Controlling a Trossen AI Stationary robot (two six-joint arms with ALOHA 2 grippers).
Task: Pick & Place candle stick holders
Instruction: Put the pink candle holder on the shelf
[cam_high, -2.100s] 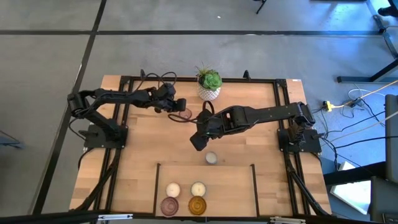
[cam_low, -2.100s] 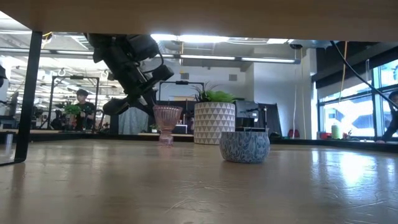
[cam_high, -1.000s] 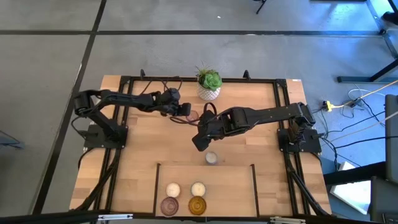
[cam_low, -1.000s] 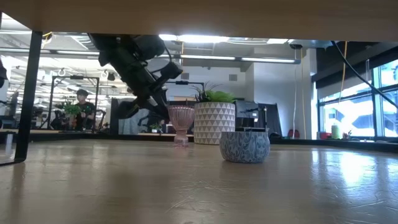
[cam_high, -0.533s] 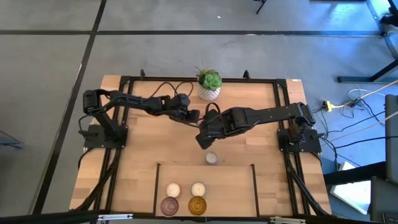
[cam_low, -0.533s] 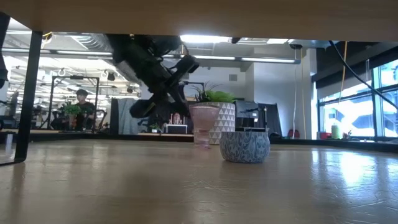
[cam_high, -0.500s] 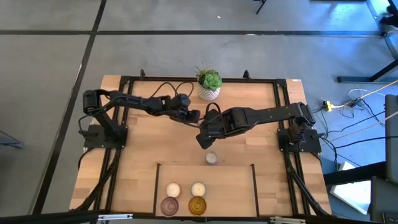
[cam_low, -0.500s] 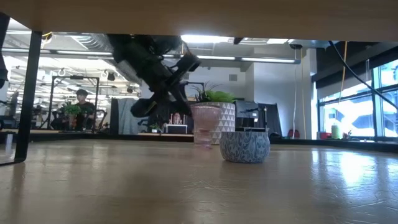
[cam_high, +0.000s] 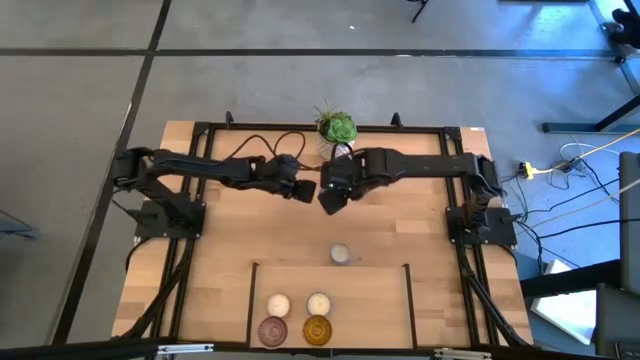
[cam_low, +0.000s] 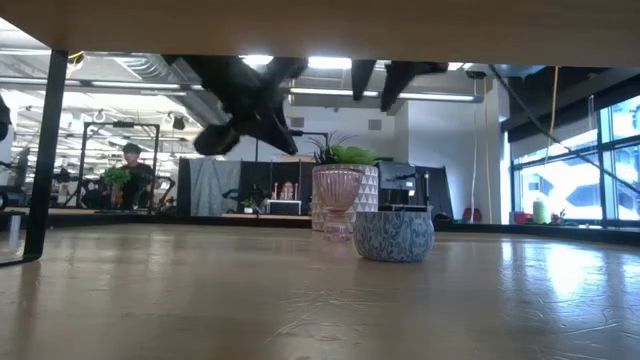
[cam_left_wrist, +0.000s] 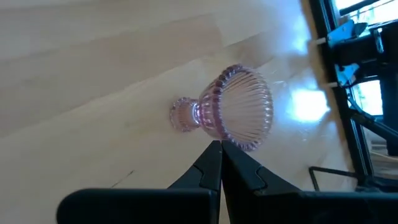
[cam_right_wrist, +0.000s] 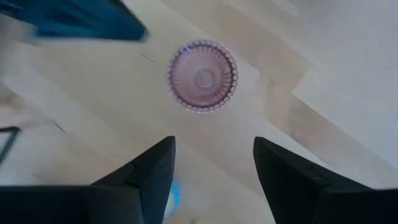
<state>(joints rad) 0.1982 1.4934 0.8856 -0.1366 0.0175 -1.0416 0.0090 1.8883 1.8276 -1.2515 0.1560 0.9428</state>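
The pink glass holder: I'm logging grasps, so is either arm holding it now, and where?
Nothing is held. The pink glass holder stands free on the table; the left gripper is shut beside it, the right gripper open above it.

We count 2 cream-white holders (cam_high: 340, 254), 1 blue-grey holder, 2 pink glass holders (cam_low: 337, 201), 1 amber holder (cam_high: 317, 329), 1 potted plant (cam_high: 338, 129).

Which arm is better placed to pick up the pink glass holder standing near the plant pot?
Right, probably. The right tool hangs open directly over the pink glass holder, while the left tool sits beside it with fingers shut.
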